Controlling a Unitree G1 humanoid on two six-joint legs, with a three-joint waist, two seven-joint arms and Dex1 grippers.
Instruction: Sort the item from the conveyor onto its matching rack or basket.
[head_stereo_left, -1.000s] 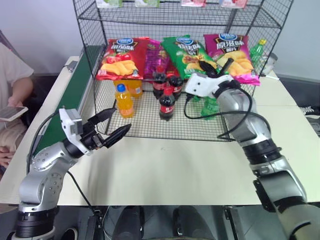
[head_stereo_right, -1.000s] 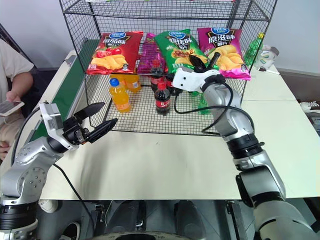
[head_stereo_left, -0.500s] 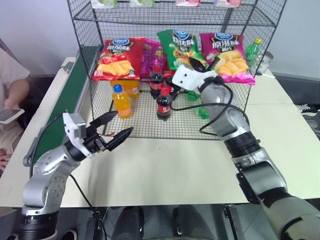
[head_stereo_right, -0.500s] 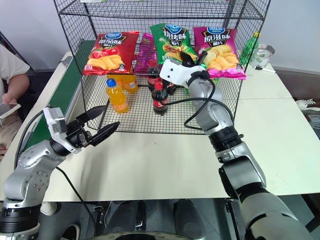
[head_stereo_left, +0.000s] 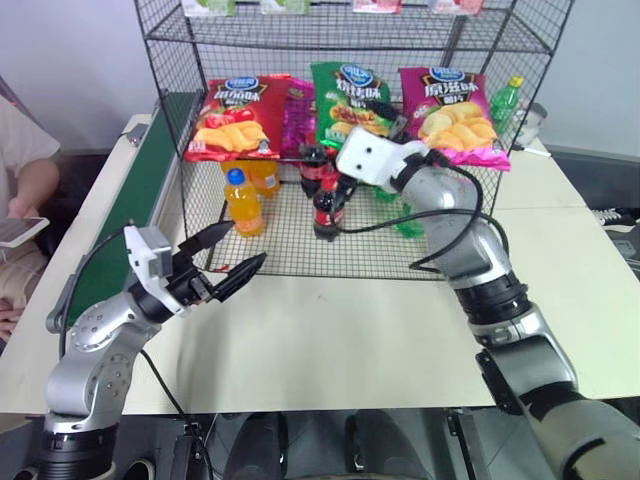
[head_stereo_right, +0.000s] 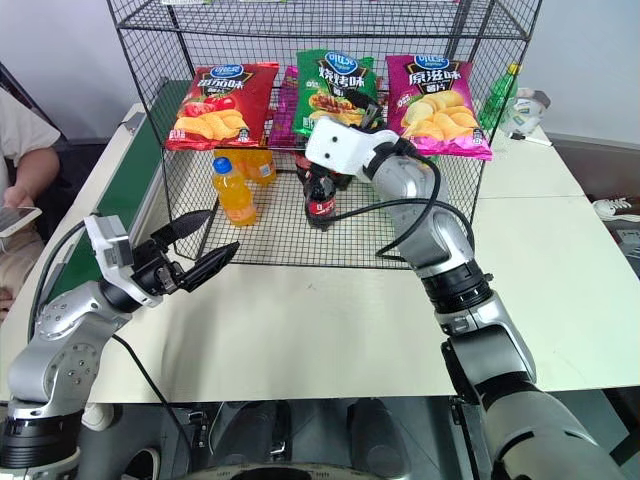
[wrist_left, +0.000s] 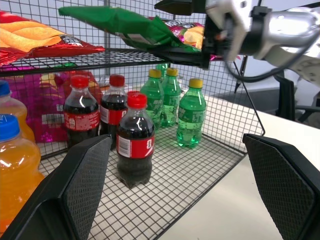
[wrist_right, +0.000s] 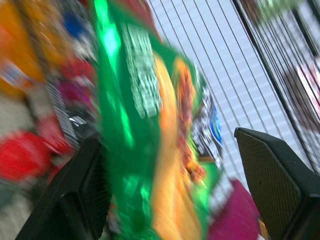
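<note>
Green crisps bag (head_stereo_right: 335, 84) lies on the rack (head_stereo_right: 470, 40) shelf; we see right gripper (head_stereo_right: 362, 104) spread beside it, left gripper (head_stereo_right: 197, 243) spread, empty.

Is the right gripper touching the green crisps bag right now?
Touching. The left wrist view shows the green crisps bag lying on the lower finger of the right gripper, while the upper finger stands clear above it; the jaws are open.

Both arms are silver-grey metal with black joint rings and loose black cables. Behind each gripper's black, mesh-textured fingers (wrist_left: 85, 190) sits a white box-shaped camera housing (head_stereo_left: 366, 160).
</note>
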